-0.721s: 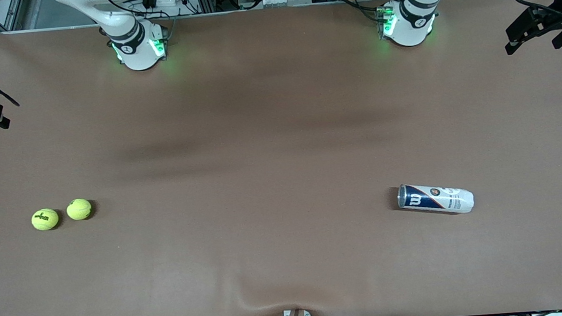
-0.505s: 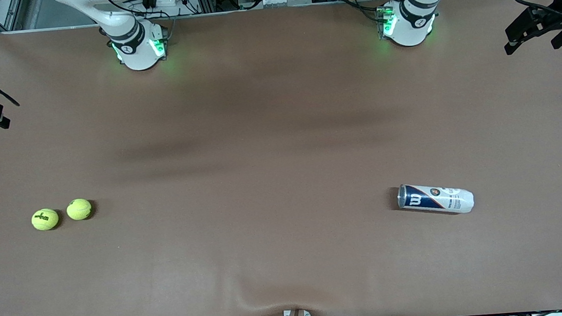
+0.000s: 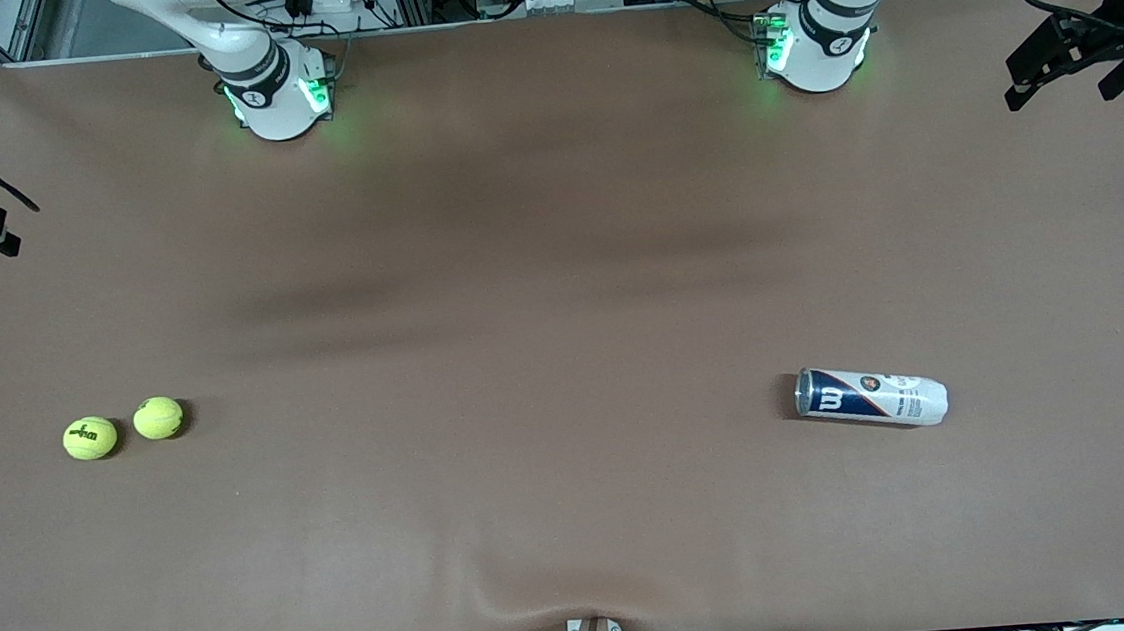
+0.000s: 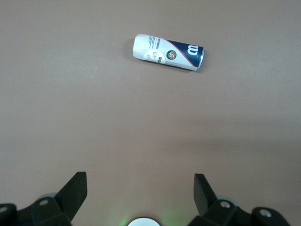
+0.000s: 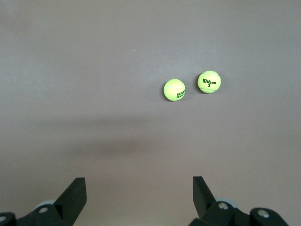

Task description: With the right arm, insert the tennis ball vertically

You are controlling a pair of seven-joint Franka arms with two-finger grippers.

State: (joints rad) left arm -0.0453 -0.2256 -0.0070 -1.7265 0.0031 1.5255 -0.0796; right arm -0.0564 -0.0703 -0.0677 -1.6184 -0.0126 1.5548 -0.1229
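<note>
At the lower left of the front view two tennis balls sit on the brown counter, toward the right arm's end: one tennis ball nearest the edge, the second ball just beside it with a slight gap. The right wrist view shows the right claw high over bare counter, released, fingers spread wide, both balls ahead of it. The can lies on its side at the lower right, toward the left arm's end, well apart from the balls. The left claw hangs high, also spread wide, and waits.

Nothing is grasped yet, so picking a ball comes first. The right arm would do well to come straight down on one ball, fingers straddling it on the sides clear of its neighbour. The lying can probably needs standing up before a vertical insert
</note>
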